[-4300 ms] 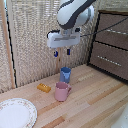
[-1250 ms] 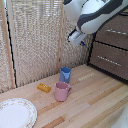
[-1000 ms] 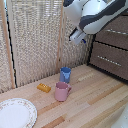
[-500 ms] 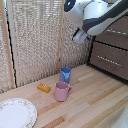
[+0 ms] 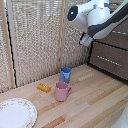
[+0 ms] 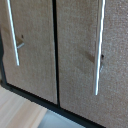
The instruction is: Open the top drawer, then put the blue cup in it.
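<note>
The blue cup is plain mid-blue, and at its 7 o'clock stands a dusty-pink mug, with a small orange-yellow block at the mug's 9 o'clock. The table is pale blond wood with visible grain, and the plate is white with a faint patterned rim. The top drawer and the lower drawer are dark brown with silver bar handles, the screen is beige woven reed, and the arm is white with black joints.
</note>
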